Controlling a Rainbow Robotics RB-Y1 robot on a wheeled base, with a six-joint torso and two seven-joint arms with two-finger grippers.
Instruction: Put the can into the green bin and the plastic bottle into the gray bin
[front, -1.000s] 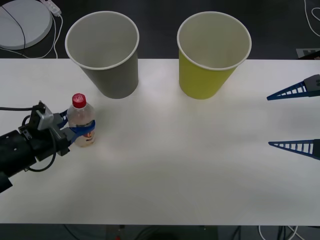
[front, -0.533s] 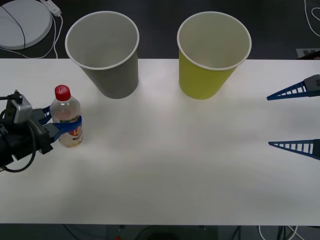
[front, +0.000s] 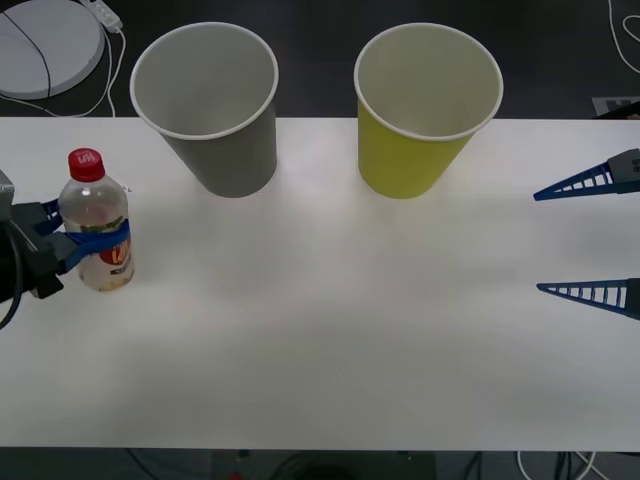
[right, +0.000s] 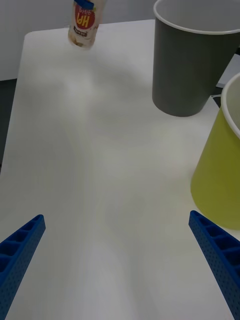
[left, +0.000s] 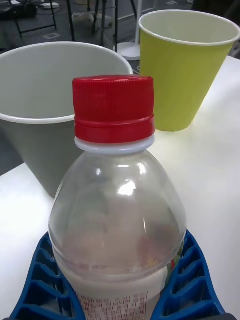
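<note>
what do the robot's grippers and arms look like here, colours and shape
Both grippers have blue, ribbed fingers with a lattice of open cells. The right gripper shows two long blue wedges tapering to sharp points. The left gripper has the same blue fingers, curved, on a black wrist body with a small gray block and a black cable at the table's edge.

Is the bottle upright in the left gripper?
Upright: the plastic bottle stands cap-up, with the left gripper shut around its body.

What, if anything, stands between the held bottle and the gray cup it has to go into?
Nothing visible. The left pincer grips the bottle upright at the table's left edge; only bare table separates it from the gray cup. The green cup stands beyond.
</note>
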